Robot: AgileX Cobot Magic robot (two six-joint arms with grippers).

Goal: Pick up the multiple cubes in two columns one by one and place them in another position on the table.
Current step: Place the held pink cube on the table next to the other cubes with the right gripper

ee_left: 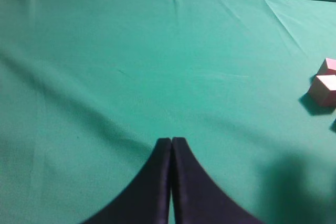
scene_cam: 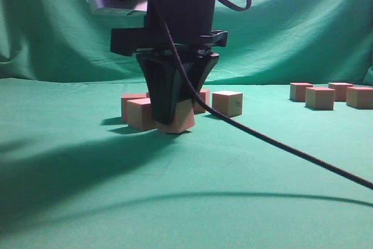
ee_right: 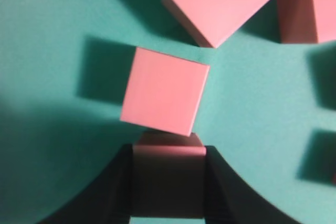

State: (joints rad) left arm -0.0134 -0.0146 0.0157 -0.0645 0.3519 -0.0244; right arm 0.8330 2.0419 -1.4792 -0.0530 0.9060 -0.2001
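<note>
Pink cube [ee_right: 168, 174] clamped in right pincer [ee_right: 168, 182], touching table [scene_cam: 186, 190]; left pincer [ee_left: 171, 145] together.

Exterior view low at table height, facing the draped green backdrop [scene_cam: 303, 21], right wrist view looking straight down, close over small pink foam cubes [ee_right: 165, 90], left wrist view slanting across teal-green cloth table [ee_left: 131, 66], the exterior and right wrist views sharing the left cube cluster [scene_cam: 175, 109].

Setting: looking like a staged robot lab
Evidence: green cloth backdrop [scene_cam: 303, 21] hanging at 12 o'clock, teal table [scene_cam: 175, 202] lying beneath
</note>
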